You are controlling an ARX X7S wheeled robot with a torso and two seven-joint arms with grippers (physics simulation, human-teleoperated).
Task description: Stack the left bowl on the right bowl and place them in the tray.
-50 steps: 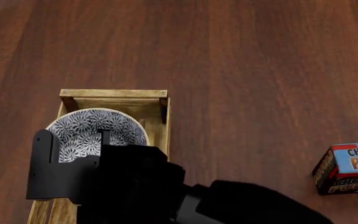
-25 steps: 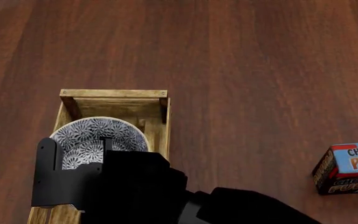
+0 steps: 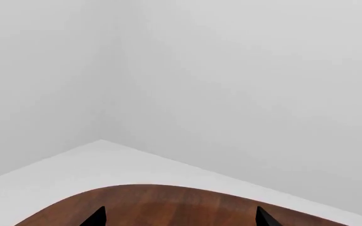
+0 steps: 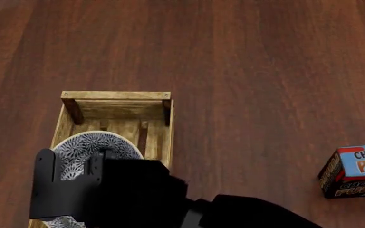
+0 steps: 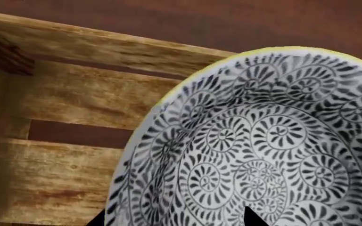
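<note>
**Ana:** Bowl first: where is it?

**Ben:** Inside the tray, in the half nearer the robot. From the head view, its patterned inside faces up. The far slats of the tray are bare, and the near part of the bowl is hidden under the black right tool.

**Ana:** Is it one bowl or two nested?

**Ben:** I cannot tell. The right wrist view shows one black-and-white swirl pattern with a thin yellow rim. The tray's slatted bottom and one plank side lie beside it.

**Ana:** Is the right tool gripping it?

**Ben:** Only two dark tips show at the edge of that view. One is just outside the rim and the other over the bowl's inside, so they straddle the wall. I cannot say whether they pinch it.

**Ana:** And the left tool?

**Ben:** It is released. Its two tips stand apart with nothing between them. The camera looks past the curved edge of the counter at a white floor and walls.

**Ana:** Is anything else on the counter?

**Ben:** A blue and red pudding box sits at the right edge of the head view. It is well apart from the tray.
</note>
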